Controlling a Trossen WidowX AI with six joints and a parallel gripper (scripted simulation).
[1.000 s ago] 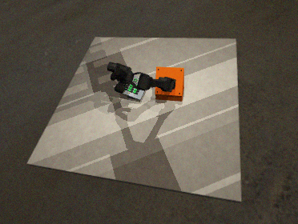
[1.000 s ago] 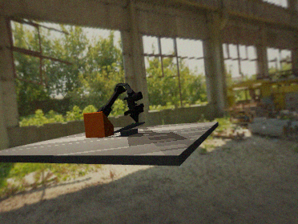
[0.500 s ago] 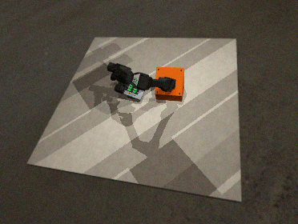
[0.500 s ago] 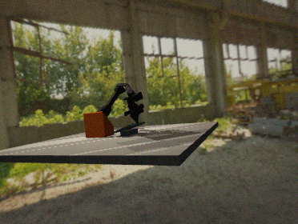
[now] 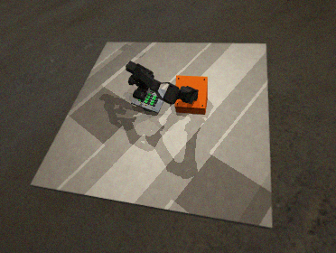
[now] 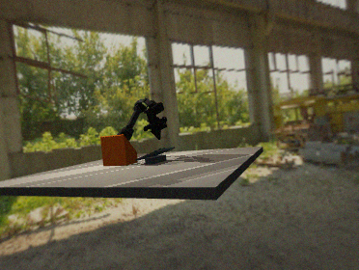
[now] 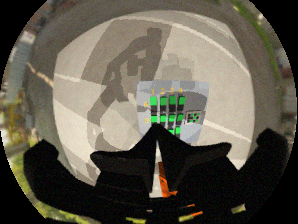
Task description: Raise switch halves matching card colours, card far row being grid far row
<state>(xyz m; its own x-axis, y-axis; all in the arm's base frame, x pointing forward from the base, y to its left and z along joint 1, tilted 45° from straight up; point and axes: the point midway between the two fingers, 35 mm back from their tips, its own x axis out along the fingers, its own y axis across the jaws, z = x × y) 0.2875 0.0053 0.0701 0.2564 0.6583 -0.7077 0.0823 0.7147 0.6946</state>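
My clenched tool above the panel

My tool (image 5: 138, 94) (image 6: 159, 138) (image 7: 156, 125) is clenched on 0 things, clear above the panel (image 5: 155, 108) (image 6: 155, 159) (image 7: 199, 90); the card (image 7: 193, 117) sits on the panel, right of its 4 columns of switches (image 7: 172, 119).
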